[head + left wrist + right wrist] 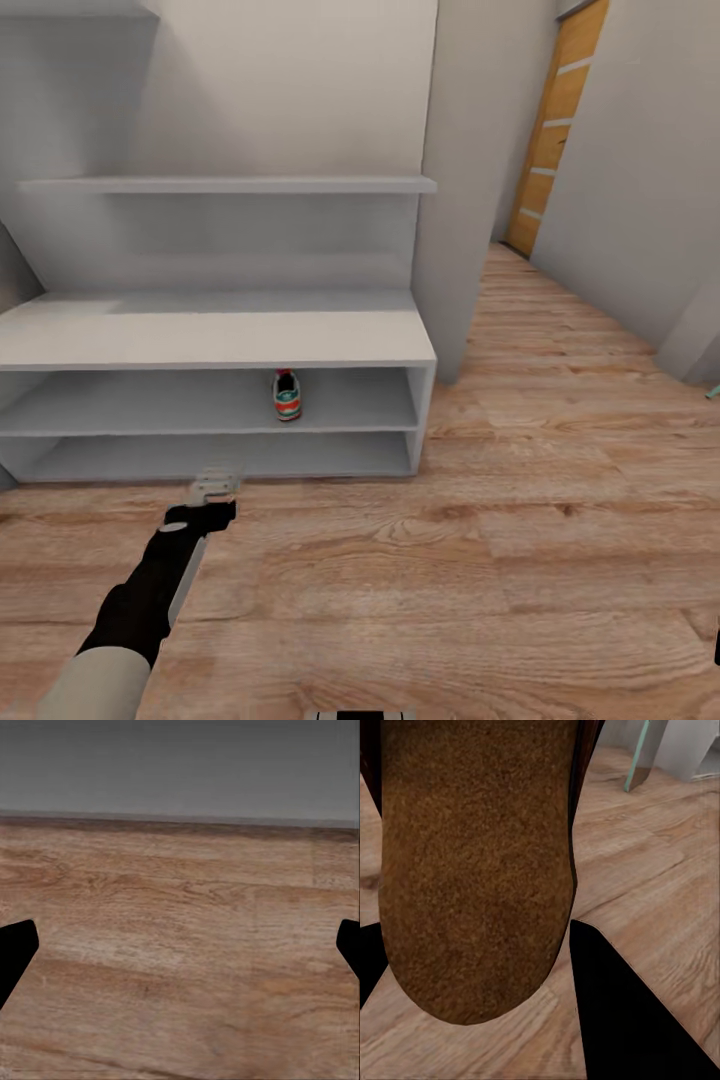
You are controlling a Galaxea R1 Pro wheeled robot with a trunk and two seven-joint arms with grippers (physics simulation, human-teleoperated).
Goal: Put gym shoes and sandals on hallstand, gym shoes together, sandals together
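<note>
Against the corridor wall stands the hallstand [215,340], its flat top bare and one gym shoe [287,394] already on the upper open shelf, heel toward the robot, long axis running back into the shelf. The other gym shoe cannot be seen from here.

The left gripper [215,484] hangs low over the corridor floor [480,560] just in front of the rack's bottom shelf, a little to the left of the shelved shoe. In the left wrist view its fingers [16,952] stand wide apart at the two edges of the picture with nothing but planks between them, so that arm carries nothing.

The right wrist view tells the other half: a sandal [472,862] sits close before the camera, its tan sole facing the lens and its long axis running along the fingers [622,1012]. The dark fingers flank it on either side, and it looks to be clamped between them, lifted off the floor.

Judging from this, the sandal is the next thing to shelve, and the right arm is the one holding it. The rack lies ahead and to the left of that arm, so the carry has to swing inward across the robot's front. The rack's flat top and the free shelf space to the right of the gym shoe are the nearest landing spots.
</note>
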